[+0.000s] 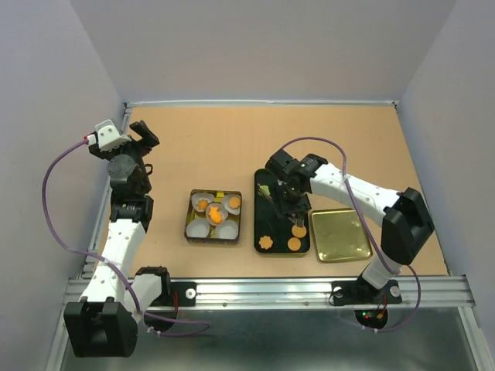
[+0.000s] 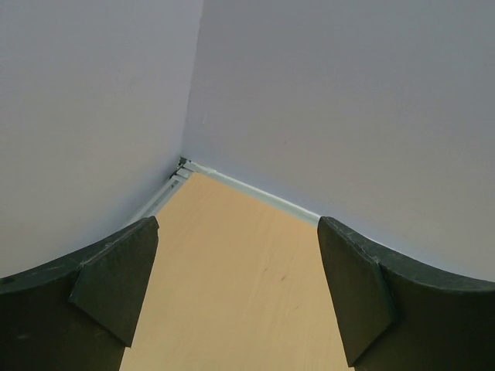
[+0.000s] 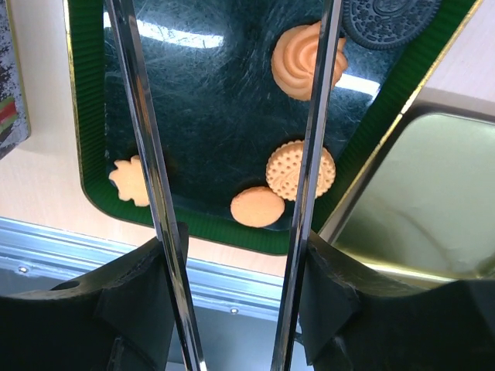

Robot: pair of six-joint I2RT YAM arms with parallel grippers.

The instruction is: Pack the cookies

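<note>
Several orange-brown cookies lie on a dark green tray (image 1: 263, 193): a flower one (image 3: 129, 182), a plain round one (image 3: 257, 206), a dotted round one (image 3: 294, 170) and a swirl (image 3: 298, 50). More cookies (image 1: 213, 207) sit in white paper cups inside a square tin (image 1: 190, 229). My right gripper (image 3: 241, 239) hangs over the tray, holding metal tongs (image 3: 147, 154), whose two blades stand apart above the cookies. The tongs' tips are out of the wrist view. My left gripper (image 2: 238, 228) is open and empty, raised at the far left (image 1: 143, 139).
A gold lid (image 1: 339, 234) lies right of the green tray, touching its edge. A dark embossed biscuit (image 3: 390, 19) rests at the tray's right edge. A metal rail (image 1: 271, 290) runs along the table's near edge. Grey walls close in the back and sides.
</note>
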